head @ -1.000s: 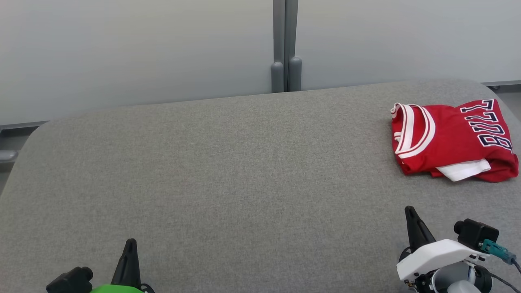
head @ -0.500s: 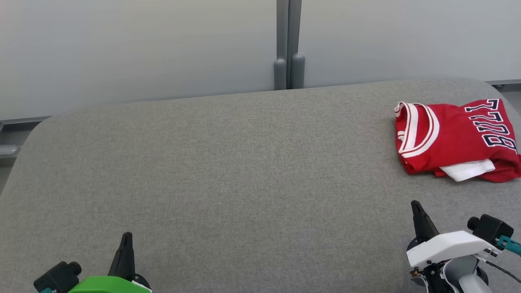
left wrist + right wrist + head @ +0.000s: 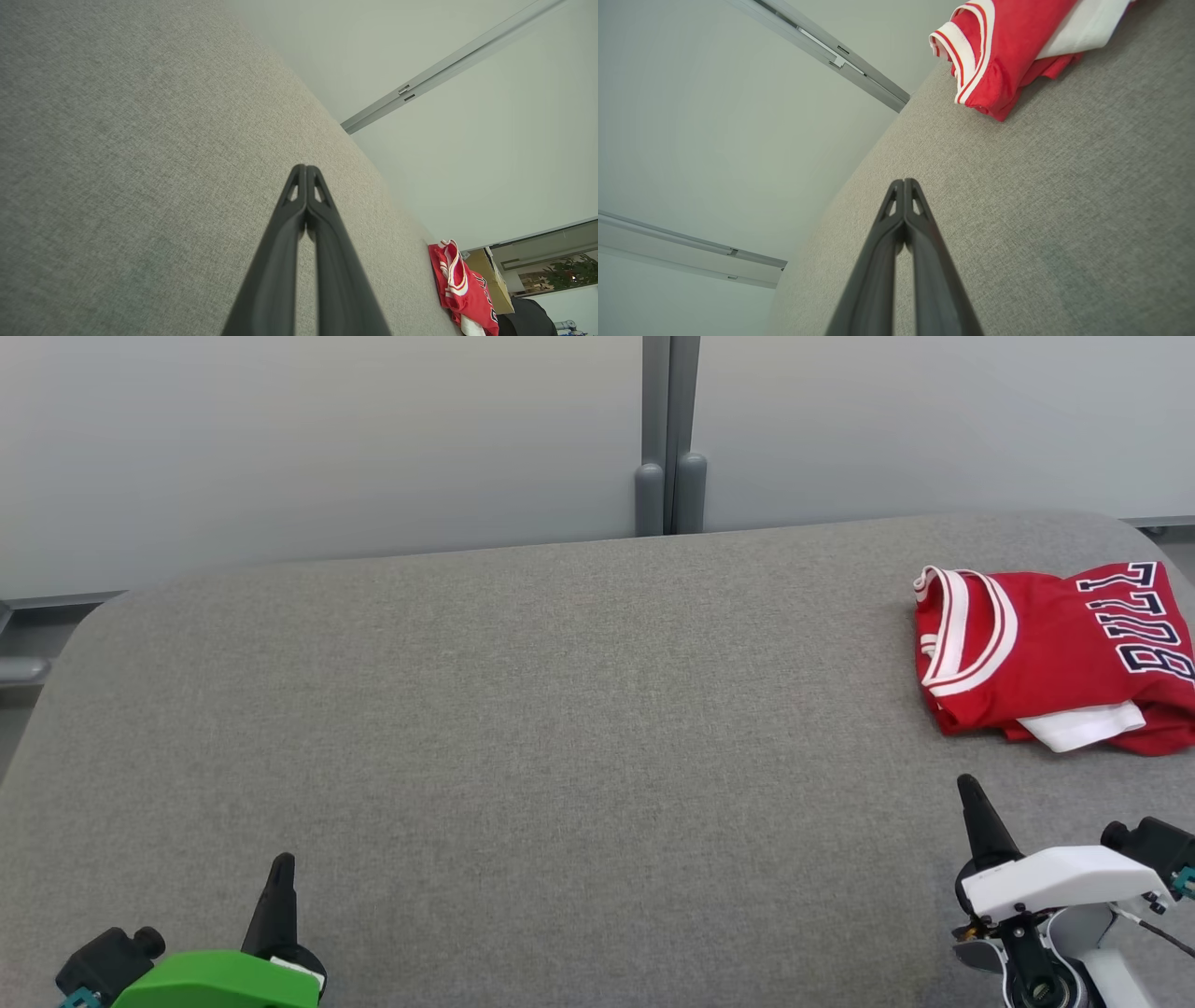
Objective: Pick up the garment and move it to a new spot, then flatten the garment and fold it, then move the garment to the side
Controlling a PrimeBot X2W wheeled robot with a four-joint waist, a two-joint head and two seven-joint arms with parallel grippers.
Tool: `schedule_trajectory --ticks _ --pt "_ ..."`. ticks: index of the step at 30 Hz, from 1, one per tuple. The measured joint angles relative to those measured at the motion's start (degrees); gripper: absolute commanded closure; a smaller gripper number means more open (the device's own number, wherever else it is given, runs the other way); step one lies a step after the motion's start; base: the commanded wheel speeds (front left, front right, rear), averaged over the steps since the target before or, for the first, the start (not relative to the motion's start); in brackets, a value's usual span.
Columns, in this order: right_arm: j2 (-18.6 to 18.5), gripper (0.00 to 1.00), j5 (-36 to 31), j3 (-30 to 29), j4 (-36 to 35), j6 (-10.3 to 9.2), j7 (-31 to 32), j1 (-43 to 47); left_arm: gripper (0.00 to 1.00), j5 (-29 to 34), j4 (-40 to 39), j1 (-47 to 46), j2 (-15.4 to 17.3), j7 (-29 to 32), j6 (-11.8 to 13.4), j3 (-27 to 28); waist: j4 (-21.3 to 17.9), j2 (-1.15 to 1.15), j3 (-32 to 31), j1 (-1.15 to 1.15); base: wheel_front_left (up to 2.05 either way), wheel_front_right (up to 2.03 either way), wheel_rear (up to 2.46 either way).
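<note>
- On table, far-right side: folded red jersey, lying free.
- L gripper, table front-left: pressed together, empty.
- R gripper, table front-right: pressed together, empty, apart from jersey.

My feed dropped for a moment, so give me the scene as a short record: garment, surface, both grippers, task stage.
garment: red with white trim, folded, lying at the far right of the table
table: grey fabric top
left gripper: shut, empty, lower left, far from the garment
right gripper: shut, empty, just short of the garment, not touching
wall: pale panels behind the table
task stage: garment looks folded and set aside
</note>
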Motion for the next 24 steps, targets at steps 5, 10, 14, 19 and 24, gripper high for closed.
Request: schedule_trajectory --ticks 5,10,14,19,24 --pt "0.1 1.0 3.7 -1.2 0.1 0.93 1.0 -0.7 1.0 -3.5 0.4 -0.6 0.0 0.8 -0.8 0.4 0.2 0.0 0.2 0.0 0.0 0.0 0.0" --pt "0.3 1.0 8.0 -2.5 0.2 1.74 2.0 -0.9 1.0 -7.7 1.3 -1.5 0.0 1.8 -1.4 1.1 0.4 0.0 0.4 0.0 0.0 0.0 0.0" --pt "0.3 1.0 11.1 -3.5 0.3 2.26 2.8 -1.7 1.0 -10.3 1.9 -2.0 0.0 2.5 -1.9 1.8 0.6 0.0 0.6 0.0 0.0 0.0 0.0" --pt "0.6 1.0 14.8 -4.6 0.4 2.97 3.6 -1.9 1.0 -13.7 2.3 -2.9 0.1 3.3 -2.7 2.2 0.8 0.0 0.8 0.0 0.0 0.0 0.0" --pt "0.9 1.0 18.5 -5.7 0.6 3.5 4.6 -2.5 1.0 -17.1 2.9 -3.8 0.1 3.9 -3.4 2.6 1.0 0.0 1.0 0.0 0.0 0.0 0.0"
